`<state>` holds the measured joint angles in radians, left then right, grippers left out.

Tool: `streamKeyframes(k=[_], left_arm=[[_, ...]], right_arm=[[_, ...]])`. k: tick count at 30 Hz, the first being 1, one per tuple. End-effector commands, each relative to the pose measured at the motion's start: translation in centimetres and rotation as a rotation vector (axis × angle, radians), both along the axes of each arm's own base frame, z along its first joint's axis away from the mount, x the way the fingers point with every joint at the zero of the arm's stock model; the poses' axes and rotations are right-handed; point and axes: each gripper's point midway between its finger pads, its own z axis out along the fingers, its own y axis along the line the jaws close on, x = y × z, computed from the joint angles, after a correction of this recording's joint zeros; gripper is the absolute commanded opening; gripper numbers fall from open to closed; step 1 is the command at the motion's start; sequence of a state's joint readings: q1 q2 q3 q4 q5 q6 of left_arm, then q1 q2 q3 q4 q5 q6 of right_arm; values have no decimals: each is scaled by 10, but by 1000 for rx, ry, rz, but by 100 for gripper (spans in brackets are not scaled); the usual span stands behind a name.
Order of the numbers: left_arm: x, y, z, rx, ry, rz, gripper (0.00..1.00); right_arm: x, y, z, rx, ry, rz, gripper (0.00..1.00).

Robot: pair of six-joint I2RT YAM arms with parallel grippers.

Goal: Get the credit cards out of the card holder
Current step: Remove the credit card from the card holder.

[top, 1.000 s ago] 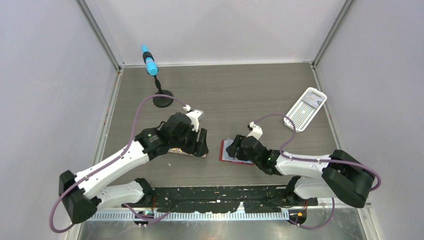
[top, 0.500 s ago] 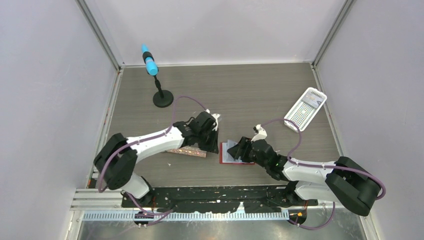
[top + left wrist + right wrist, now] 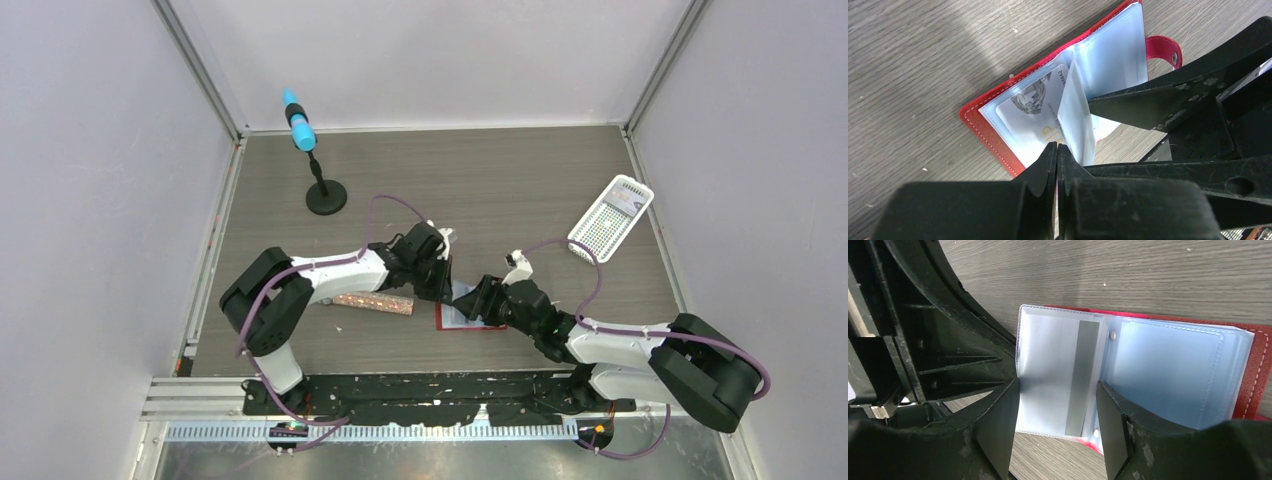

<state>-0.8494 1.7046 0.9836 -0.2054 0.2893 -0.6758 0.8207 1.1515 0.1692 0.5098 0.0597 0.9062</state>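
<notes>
The card holder (image 3: 1098,60) is laid open on the tabletop (image 3: 923,60). The left hand (image 3: 1057,152) is pressed shut near a credit card (image 3: 1035,107); the right hand (image 3: 1058,415) is spread. The card looks thin, stiff, slippery: best pinched at its edge

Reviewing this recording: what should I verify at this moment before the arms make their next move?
1. Card holder lies open on the table: ok.
2. Left gripper shut, tips over the printed card: ok.
3. That card actually pinched: cannot tell.
4. Right gripper open, fingers either side of a sleeve: ok.
5. Glittery tube apart from the holder: ok.
</notes>
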Motion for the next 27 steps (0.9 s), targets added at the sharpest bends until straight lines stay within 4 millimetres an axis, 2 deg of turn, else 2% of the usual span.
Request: streamKeyframes(k=[1,7,9,10,11,14,15,16,21,22,23,24,25,26,27], left_arm=[[10,-21,16,-104,-28,-20,0],[7,-22,18,-128,-28,-33,0],[6,-23,20,-138,-27,-38,0],[6,-24,21,-144,-25,-40,0],[5,-25,23,-152,-24,-41,0],[3,-28,25,-174,-16,-48,0],[2,-29,26,-182,-11,-51,0],[1,-31,27,-192,-4,-53,0],[-4,-40,32,-227,6,-79,0],[-5,-40,32,-227,5,-82,0],[-6,-42,33,-230,5,-87,0],[-7,-43,34,-232,8,-92,0],[-8,-45,35,-235,7,-99,0],[-8,-47,35,-237,6,-105,0],[-9,-48,36,-238,5,-108,0]], right_arm=[[6,10,20,58,-63,26,50],[5,5,18,14,-42,19,64],[6,0,24,-6,-49,1,67],[6,-6,19,-44,-36,-15,68],[8,-8,27,-41,-50,-26,71],[7,-21,23,-104,-43,-60,76],[8,-22,29,-99,-53,-63,77],[7,-25,26,-121,-46,-64,78],[6,-31,41,-125,-68,-73,79],[4,-35,39,-145,-57,-76,78],[4,-36,47,-139,-73,-77,78],[2,-40,45,-159,-61,-79,77],[2,-41,54,-149,-80,-80,76],[0,-45,53,-166,-74,-83,75],[1,-45,63,-156,-97,-86,75]])
